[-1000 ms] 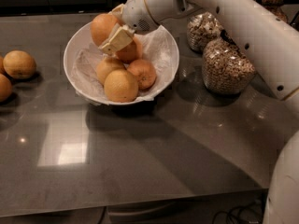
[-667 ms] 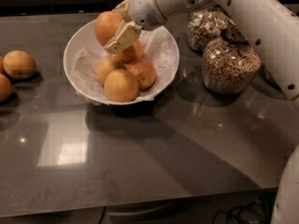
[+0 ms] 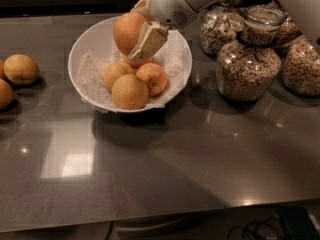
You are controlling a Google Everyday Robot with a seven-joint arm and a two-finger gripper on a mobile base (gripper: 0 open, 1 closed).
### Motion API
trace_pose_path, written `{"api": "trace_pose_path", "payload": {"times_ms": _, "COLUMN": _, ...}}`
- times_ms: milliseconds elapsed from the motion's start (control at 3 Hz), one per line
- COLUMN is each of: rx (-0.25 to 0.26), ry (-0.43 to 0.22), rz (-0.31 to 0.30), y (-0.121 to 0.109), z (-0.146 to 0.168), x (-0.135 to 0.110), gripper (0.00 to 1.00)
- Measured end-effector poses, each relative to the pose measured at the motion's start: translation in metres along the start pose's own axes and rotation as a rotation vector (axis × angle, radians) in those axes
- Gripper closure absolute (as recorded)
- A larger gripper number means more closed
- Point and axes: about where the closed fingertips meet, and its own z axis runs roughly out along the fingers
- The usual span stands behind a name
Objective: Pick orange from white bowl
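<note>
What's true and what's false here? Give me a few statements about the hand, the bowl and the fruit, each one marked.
1. The hand grips an orange above the bowl. True.
2. The bowl is empty. False: several fruits lie in it.
3. Jars stand beside the bowl. True.
4. All the fruit is in the bowl. False: two loose fruits lie on the table, apart from the bowl.
</note>
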Motion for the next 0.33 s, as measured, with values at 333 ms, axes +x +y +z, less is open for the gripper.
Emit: {"api": "trace_pose_path", "payload": {"times_ms": 333, "rx": 0.000, "ry": 0.007, "rz": -0.007, "y": 0.0018, "z": -0.0007, "x": -0.0023, "gripper": 1.00}}
